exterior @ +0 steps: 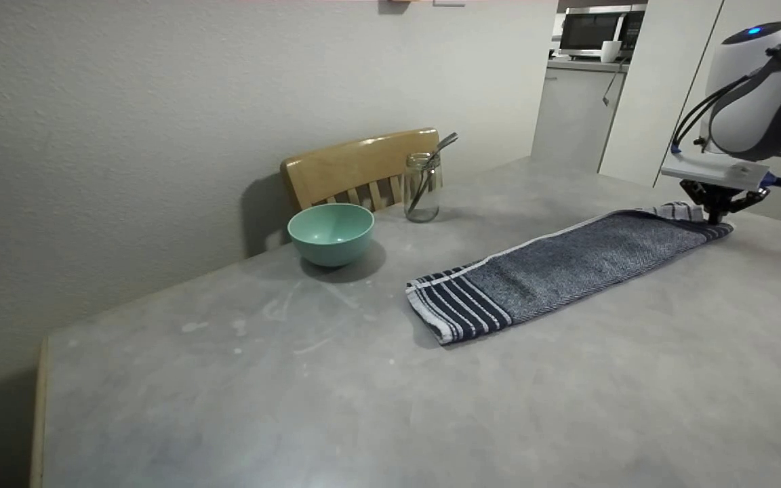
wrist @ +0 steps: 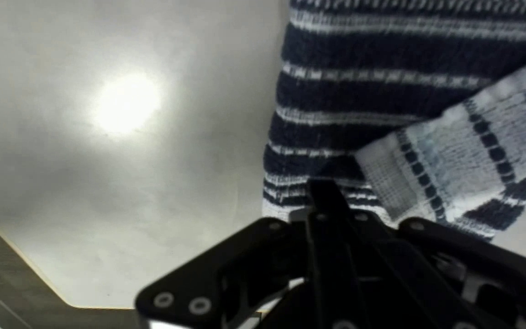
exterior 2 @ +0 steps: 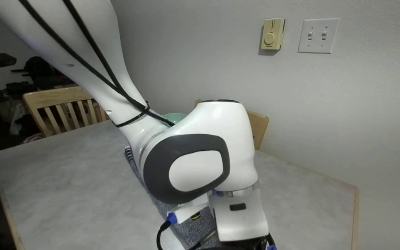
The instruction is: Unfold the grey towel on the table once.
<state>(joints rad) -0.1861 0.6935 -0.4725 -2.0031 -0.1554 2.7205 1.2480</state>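
End effector (wrist: 328,194) closed at striped end of grey towel (exterior: 567,264); cannot tell if cloth pinched. Corner (wrist: 454,146) beside it doubled back. Rest stretches along counter (exterior: 282,407), seemingly folded. Likely grasp step; next: lift, peel top layer over.

- Teal bowl (exterior: 331,234), upright, in both exterior views.
- Glass jar (exterior: 428,201) near the bowl's two o'clock, metal cutlery (exterior: 446,141) inside leaning toward one o'clock.
- Slat-back chair (exterior: 356,163) behind both, at the bowl's one o'clock.
- Another wooden chair (exterior 2: 61,96) at nine o'clock in an exterior view.
- Microwave (exterior: 589,32) between one and two o'clock in an exterior view, white mug (exterior: 610,52) before it.
- Beige dial thermostat (exterior 2: 273,33) on the wall (exterior 2: 325,104), toward one o'clock in an exterior view.
- Double light-switch plate (exterior 2: 317,36) just beside the thermostat, at three o'clock.
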